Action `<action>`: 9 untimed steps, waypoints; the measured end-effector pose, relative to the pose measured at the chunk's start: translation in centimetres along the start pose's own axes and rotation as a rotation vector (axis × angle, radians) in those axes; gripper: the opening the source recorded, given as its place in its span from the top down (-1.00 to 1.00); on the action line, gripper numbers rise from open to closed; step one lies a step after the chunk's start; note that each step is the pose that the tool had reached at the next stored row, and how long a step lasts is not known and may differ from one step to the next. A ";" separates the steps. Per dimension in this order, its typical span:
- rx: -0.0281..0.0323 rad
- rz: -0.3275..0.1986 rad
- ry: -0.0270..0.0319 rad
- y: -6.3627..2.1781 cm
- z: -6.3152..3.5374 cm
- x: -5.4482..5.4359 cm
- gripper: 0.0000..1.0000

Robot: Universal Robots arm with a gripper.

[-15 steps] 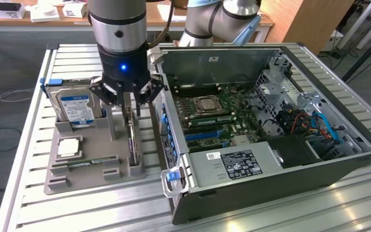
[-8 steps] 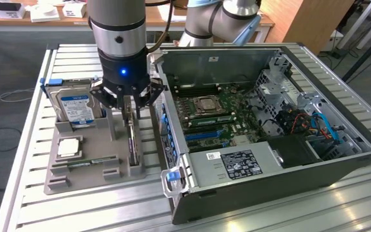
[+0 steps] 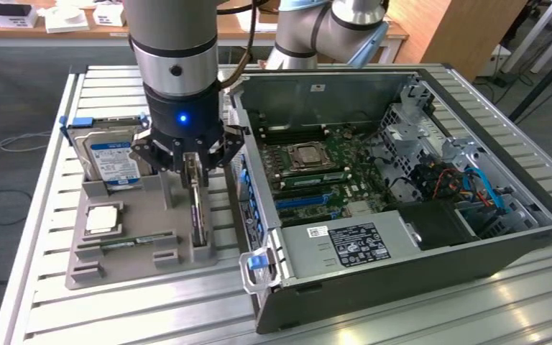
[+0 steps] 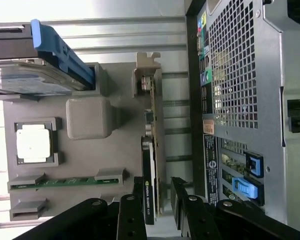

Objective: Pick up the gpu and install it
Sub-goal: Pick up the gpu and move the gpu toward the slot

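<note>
Two fingers of the pincer (image 3: 192, 167) stand either side of the gpu's (image 3: 198, 215) top edge, set part open. In the wrist view I see a sliver of gap on at least one side, so I judge it is straddling the card, not yet clamping it.

The gpu stands on its long edge in a slot of the grey holder tray (image 3: 113, 266). In the exterior view that tray sits at nine o'clock of the open computer case (image 3: 382, 287) on the slatted tabletop (image 3: 113, 316). The hard drive (image 3: 113, 154) stands at about eleven o'clock of the card. The processor chip (image 3: 103, 218) and RAM stick (image 3: 127, 243) lie at nine o'clock of it.

To do this grip well, I want the card centred between the fingers. The pads should land on the flat black face and the board back, not on components. I would close squarely, so the card does not twist in its slot. The case wall is just beside the card, so any tilt could cause a knock.

Seen from the wrist, the pincer (image 4: 157, 192) brackets the gpu (image 4: 148, 170), with the holder tray (image 4: 85, 165) and the case's rear panel (image 4: 250, 75) on either side.

I cannot see the card's lower connector edge, which is sunk in the tray, and I cannot make out its metal bracket clearly. Whether either pad is touching the card is also hard to tell.
</note>
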State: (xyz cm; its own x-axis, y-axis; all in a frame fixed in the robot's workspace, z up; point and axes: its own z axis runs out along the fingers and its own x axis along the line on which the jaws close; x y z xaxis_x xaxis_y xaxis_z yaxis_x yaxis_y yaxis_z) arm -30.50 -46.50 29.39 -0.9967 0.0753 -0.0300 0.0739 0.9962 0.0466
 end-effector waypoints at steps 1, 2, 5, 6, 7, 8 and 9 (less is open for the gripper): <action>0.0001 0.000 0.0002 -0.11 -0.01 0.0 0.29; 0.0001 0.000 0.0000 -0.15 -0.01 0.0 0.29; 0.0001 0.000 0.0000 -0.15 -0.01 0.0 0.29; 0.0001 0.000 0.0000 -0.16 -0.01 0.0 0.29; 0.0001 0.000 0.0001 -0.16 -0.01 0.0 0.26; 0.0001 0.000 0.0001 -0.16 -0.01 0.0 0.26; 0.0001 0.000 0.0000 -0.16 -0.01 0.0 0.26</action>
State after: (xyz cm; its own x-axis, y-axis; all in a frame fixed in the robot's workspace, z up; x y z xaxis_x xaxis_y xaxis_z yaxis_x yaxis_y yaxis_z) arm -30.50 -46.66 29.39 -0.9967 0.0753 -0.0300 0.0739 0.9962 0.0465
